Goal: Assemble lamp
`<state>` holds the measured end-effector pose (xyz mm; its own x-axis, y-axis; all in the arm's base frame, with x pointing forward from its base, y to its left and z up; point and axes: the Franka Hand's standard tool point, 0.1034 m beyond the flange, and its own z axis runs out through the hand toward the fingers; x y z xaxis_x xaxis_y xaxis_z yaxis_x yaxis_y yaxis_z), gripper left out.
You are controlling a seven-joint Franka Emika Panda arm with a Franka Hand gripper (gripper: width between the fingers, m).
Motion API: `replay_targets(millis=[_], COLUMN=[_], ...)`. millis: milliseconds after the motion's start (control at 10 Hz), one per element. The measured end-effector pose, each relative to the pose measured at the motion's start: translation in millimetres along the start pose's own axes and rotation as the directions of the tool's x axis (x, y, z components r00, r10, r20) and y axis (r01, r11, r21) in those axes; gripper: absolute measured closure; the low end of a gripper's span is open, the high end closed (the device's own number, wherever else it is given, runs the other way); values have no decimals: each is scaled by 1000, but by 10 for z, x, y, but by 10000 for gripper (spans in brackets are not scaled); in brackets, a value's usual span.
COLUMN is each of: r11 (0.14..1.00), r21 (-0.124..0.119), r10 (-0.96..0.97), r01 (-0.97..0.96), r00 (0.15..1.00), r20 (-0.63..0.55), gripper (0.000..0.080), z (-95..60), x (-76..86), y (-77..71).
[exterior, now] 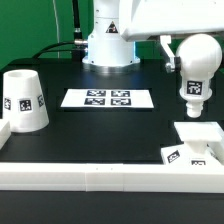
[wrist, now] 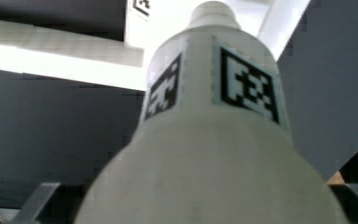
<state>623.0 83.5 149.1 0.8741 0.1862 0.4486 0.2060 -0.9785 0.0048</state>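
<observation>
My gripper (exterior: 190, 52) is shut on the round top of the white bulb (exterior: 192, 88) and holds it upright in the air at the exterior view's right, narrow end down. The bulb hangs above the flat square base (exterior: 197, 138), apart from it. In the wrist view the bulb (wrist: 202, 120) fills the picture with two tags on it, between the fingers (wrist: 44, 200) of my gripper (wrist: 197, 208). The tapered shade (exterior: 24, 100) stands on the table at the exterior view's left, wide end down.
The marker board (exterior: 108, 98) lies in the middle of the black table. A long white rail (exterior: 100, 176) runs along the front edge and another piece (exterior: 5, 132) stands at the left. The arm's white pedestal (exterior: 108, 45) stands behind the board.
</observation>
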Motion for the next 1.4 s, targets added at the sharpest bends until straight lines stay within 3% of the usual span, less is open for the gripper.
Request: replay_targets(millis=[300, 1400], r11=[993, 989], r21=[-6, -5], r10=[-119, -149], r01=[119, 149], r00=[993, 989], r20=[-18, -6], gripper=[223, 223], z=[13, 213], x=[115, 115], y=[-61, -22])
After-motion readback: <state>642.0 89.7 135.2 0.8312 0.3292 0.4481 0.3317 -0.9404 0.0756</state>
